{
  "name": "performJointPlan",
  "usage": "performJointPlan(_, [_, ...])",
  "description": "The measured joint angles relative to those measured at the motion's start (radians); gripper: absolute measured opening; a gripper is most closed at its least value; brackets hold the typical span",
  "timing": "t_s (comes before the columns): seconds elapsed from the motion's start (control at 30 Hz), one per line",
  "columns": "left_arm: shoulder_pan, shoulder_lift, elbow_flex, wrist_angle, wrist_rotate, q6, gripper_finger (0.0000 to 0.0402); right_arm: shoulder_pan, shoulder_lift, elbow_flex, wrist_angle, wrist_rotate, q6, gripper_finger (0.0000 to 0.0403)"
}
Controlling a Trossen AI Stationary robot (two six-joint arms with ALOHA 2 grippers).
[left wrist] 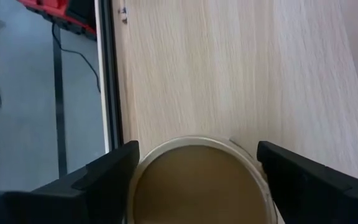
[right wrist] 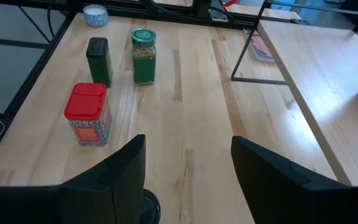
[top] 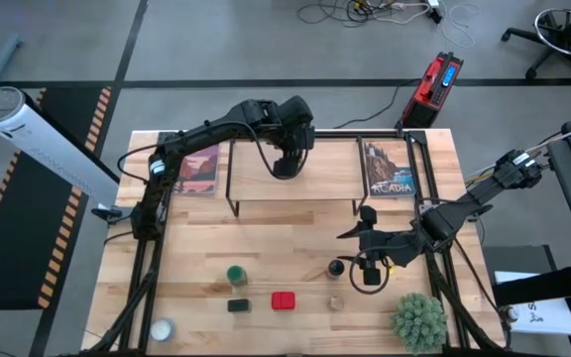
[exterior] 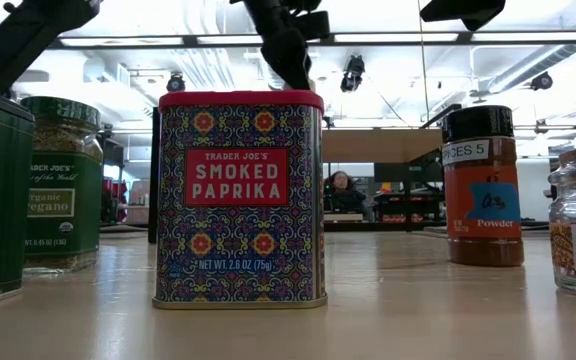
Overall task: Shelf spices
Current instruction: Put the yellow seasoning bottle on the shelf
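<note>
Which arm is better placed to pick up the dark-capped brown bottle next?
Right. The right gripper hangs open right beside the dark-capped brown bottle on the table. The left gripper is far away over the shelf, around the tan round jar.

Most of the tabletop (top: 295, 268) is taken in from above at a slight angle by the high view, with floor visible past its far, left and right edges. The low view is set at tabletop height and faced level across the wood into the room — the red square tin (exterior: 240, 200) is seen very close, filling much of the frame. The left wrist view is pointed straight down onto the shelf (left wrist: 241, 74), very near its plank, with the tan round jar (left wrist: 197, 183) between the dark fingers. The right wrist view is angled across the tabletop from low height — the red square tin, also caught from above, is shared with the low view.
</note>
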Motion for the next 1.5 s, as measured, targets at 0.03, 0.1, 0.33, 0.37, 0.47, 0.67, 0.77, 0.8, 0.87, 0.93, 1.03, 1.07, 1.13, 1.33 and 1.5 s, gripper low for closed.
performJointPlan(0.03, [0.000,0.000,0.000,0.006,0.000,0.006,0.0313,0.000,0.000,0.000,0.000,0.000,0.000,0.0213])
performJointPlan(0.1, [-0.001,0.000,0.000,0.021,0.000,0.010,0.0312,0.000,0.000,0.000,0.000,0.000,0.000,0.0213])
performJointPlan(0.33, [-0.002,0.000,0.000,0.059,0.000,0.011,0.0323,0.000,0.000,0.000,0.000,0.000,0.000,0.0213])
performJointPlan(0.37, [-0.002,0.000,0.000,0.058,0.000,0.011,0.0327,0.000,0.000,0.000,0.000,0.000,0.000,0.0213])
performJointPlan(0.47, [-0.002,0.000,0.000,0.058,0.000,0.011,0.0336,0.000,0.000,0.000,0.000,0.000,0.000,0.0213])
performJointPlan(0.67, [-0.011,0.000,0.000,0.060,0.000,0.011,0.0342,0.000,0.000,0.000,0.000,0.000,0.001,0.0213])
performJointPlan(0.77, [-0.016,-0.001,0.000,0.068,-0.004,0.014,0.0339,0.000,0.000,0.000,0.000,0.000,0.000,0.0213])
performJointPlan(0.8, [-0.018,-0.002,0.000,0.070,-0.012,0.016,0.0338,0.000,0.000,0.000,0.000,0.000,0.001,0.0213])
performJointPlan(0.87, [-0.021,-0.005,0.000,0.083,-0.023,0.025,0.0337,0.000,0.000,0.000,0.000,0.000,0.001,0.0213])
performJointPlan(0.93, [-0.025,-0.009,0.000,0.093,-0.025,0.027,0.0336,0.000,0.000,0.000,0.000,0.000,0.002,0.0213])
performJointPlan(1.03, [-0.031,-0.022,0.000,0.100,-0.043,0.029,0.0339,0.000,0.000,0.000,0.000,0.000,0.002,0.0213])
performJointPlan(1.07, [-0.034,-0.026,0.000,0.100,-0.053,0.034,0.0339,0.000,0.000,0.000,0.000,0.000,0.002,0.0213])
performJointPlan(1.13, [-0.040,-0.040,0.000,0.100,-0.087,0.044,0.0340,0.000,0.000,0.000,0.000,0.002,0.002,0.0213])
performJointPlan(1.33, [-0.059,-0.083,0.000,0.096,-0.123,0.043,0.0333,0.000,0.000,-0.002,0.000,0.004,0.002,0.0213])
performJointPlan(1.5, [-0.078,-0.122,0.000,0.091,-0.160,0.020,0.0327,0.000,0.000,-0.004,0.000,0.004,0.002,0.0213])
